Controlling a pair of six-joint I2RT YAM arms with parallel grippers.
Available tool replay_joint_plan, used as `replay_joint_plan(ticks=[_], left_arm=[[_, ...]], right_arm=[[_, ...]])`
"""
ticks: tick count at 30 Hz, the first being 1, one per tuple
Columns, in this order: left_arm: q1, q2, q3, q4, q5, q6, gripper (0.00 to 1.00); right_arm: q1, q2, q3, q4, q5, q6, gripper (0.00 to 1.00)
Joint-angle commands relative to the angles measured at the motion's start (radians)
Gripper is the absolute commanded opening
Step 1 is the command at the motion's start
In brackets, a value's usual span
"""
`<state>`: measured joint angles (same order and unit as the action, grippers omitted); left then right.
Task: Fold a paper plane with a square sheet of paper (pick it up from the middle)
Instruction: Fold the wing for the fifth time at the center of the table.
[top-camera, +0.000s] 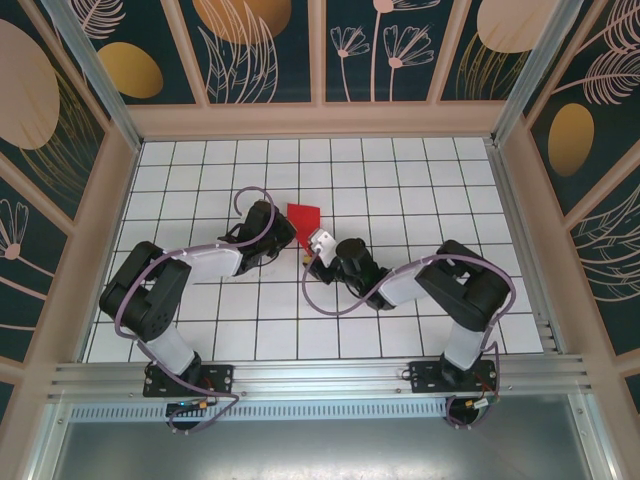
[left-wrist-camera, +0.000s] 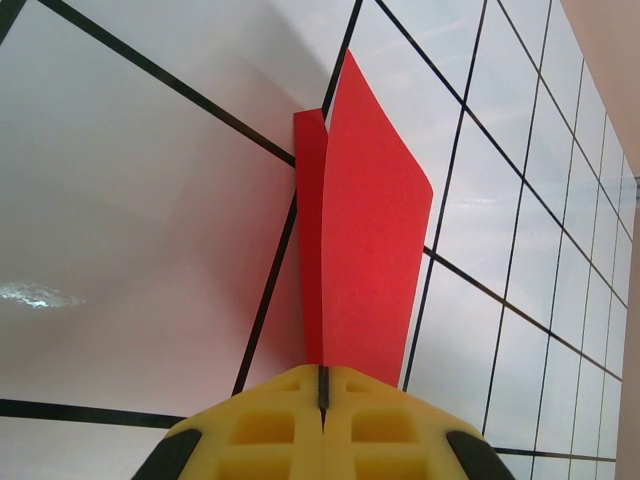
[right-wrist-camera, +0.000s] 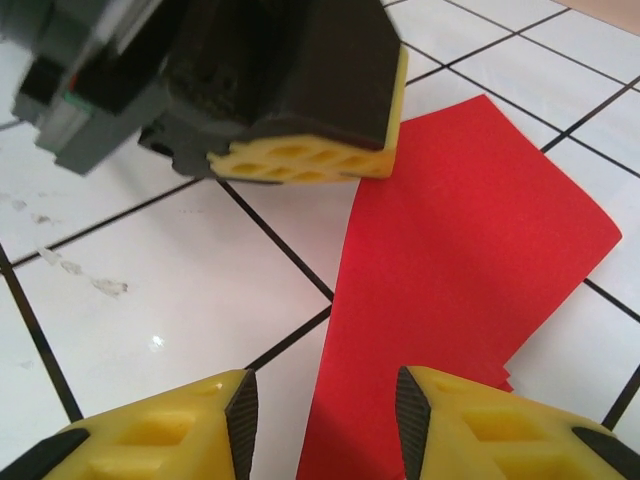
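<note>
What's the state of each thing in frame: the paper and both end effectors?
red paper: folded into layers, not yet a plane shape, one end pinched.
left end effector: shut on the red paper.
right end effector: open, jaws apart with the red paper showing in the gap, not clamped on it.

The right claw (right-wrist-camera: 325, 410) holds its yellow fingers apart over the red paper (right-wrist-camera: 460, 260), which is held above the white tiled counter (right-wrist-camera: 150, 300). The left claw (right-wrist-camera: 300, 160) meets its left edge.
</note>
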<state>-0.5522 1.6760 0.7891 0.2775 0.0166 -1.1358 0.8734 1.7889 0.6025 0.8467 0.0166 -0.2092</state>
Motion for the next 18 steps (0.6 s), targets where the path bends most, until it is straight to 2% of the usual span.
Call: replay_joint_plan(ticks=[1, 8, 15, 18], left_arm=[[-0.006, 0.001, 0.030, -0.024, -0.008, -0.013, 0.07], [-0.006, 0.003, 0.032, -0.026, -0.002, -0.013, 0.07], [-0.006, 0.004, 0.030, -0.025, 0.000, -0.012, 0.07], [-0.006, 0.004, 0.031, -0.023, 0.003, -0.010, 0.07]], right_arm=[[0.016, 0.053, 0.042, 0.084, 0.051, -0.060, 0.42], [0.018, 0.119, 0.089, 0.135, 0.113, -0.069, 0.38], [0.017, 0.168, 0.133, 0.154, 0.123, -0.060, 0.34], [0.012, 0.174, 0.135, 0.153, 0.116, -0.051, 0.30]])
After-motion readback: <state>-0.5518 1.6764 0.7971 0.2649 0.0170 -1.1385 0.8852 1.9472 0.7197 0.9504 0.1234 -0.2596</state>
